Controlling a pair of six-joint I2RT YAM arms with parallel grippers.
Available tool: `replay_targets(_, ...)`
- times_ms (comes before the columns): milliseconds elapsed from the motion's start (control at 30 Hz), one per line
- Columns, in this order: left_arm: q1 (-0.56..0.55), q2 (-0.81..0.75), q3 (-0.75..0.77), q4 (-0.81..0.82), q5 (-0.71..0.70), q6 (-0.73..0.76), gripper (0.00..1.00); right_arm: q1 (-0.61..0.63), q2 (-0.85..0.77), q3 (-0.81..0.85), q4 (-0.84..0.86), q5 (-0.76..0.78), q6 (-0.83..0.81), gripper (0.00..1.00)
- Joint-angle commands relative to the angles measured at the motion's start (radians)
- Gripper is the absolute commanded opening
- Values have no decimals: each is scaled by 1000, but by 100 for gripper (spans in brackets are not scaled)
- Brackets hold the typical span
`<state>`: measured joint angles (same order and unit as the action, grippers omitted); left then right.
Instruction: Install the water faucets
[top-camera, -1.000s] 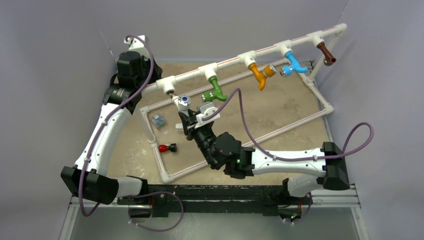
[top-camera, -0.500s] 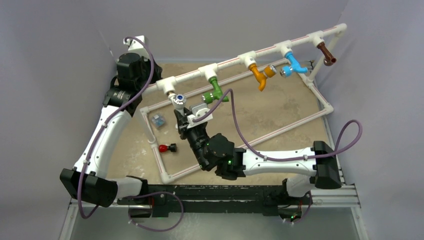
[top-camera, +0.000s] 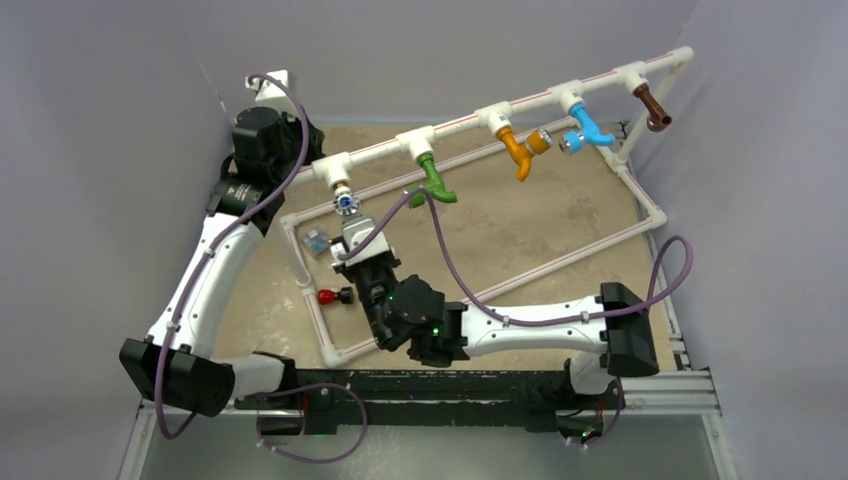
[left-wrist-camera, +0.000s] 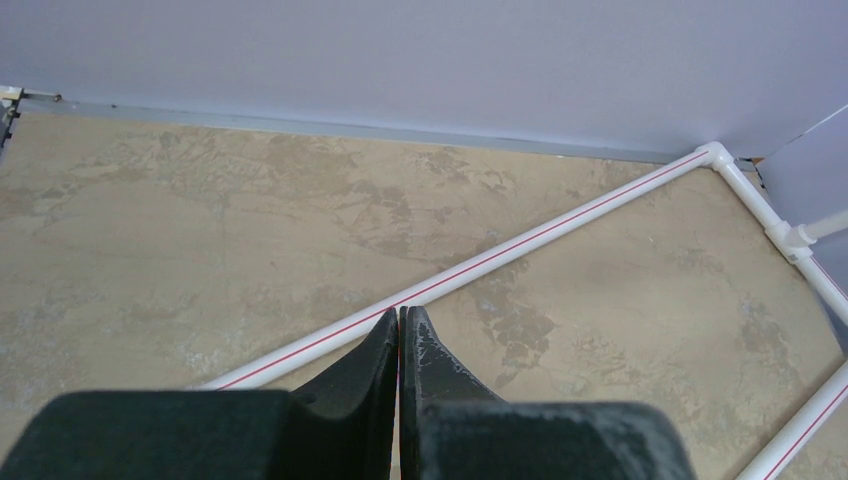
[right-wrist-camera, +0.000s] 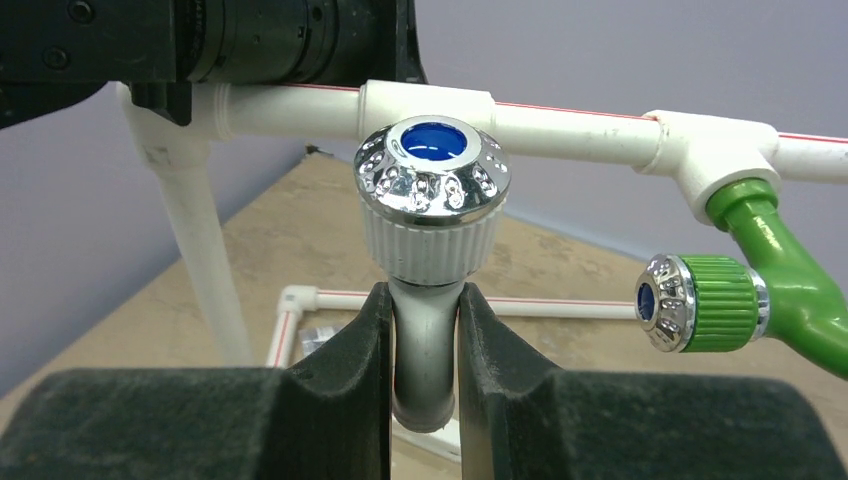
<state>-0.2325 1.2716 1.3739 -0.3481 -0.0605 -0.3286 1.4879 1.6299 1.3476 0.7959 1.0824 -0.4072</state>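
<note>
Fingers (right-wrist-camera: 355, 400) of the right gripper (right-wrist-camera: 423, 305) clamp the white faucet (right-wrist-camera: 430, 220), green faucet (right-wrist-camera: 750, 300) near — left gripper (left-wrist-camera: 400, 318) closed.

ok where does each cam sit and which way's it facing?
Top external: high behind the robot, facing down on table and pipe frame; left arm, right arm show.
Left wrist: faces along the shut left gripper, over a low pipe to the wall.
Right wrist: faces the pipe frame past the right gripper, shut on the white faucet.
Shared: top and right wrist both show white faucet and green faucet.
</note>
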Motion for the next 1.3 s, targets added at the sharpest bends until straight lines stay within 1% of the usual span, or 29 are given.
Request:
replay_targets(0, -25, -11, -55, -82, 19, 19, 0, 2, 42, 64, 65, 36, -156, 0)
replay_targets(133, -25, -18, -67, -78, 34, 17, 0, 7, 67, 82, 95, 62, -205, 0)
replay_targets(233, -25, -27, -78, -71, 41, 16, 0, 9, 61, 91, 89, 59, -184, 0)
replay_targets(467, -25, -36, -91, -67, 56, 13, 0, 7, 40, 149, -75, 0, 28, 0)
replay_targets(667, -25, -46, -99, -63, 56, 12, 0, -13, 33, 156, -134, -8, 177, 0)
replay_targets(867, -25, -55, -111, -58, 56, 11, 0, -65, -8, 154, -255, -90, 427, 0)
replay_targets(1067, -25, -58, -116, -56, 56, 10, 0, -101, -50, 136, -302, -158, 599, 0)
replay_targets(1133, -25, -60, -116, -56, 76, 11, 0, -106, -54, 126, -306, -160, 629, 0)
replay_targets(1267, -25, -61, -118, -55, 80, 10, 0, -120, -75, 96, -314, -165, 758, 0)
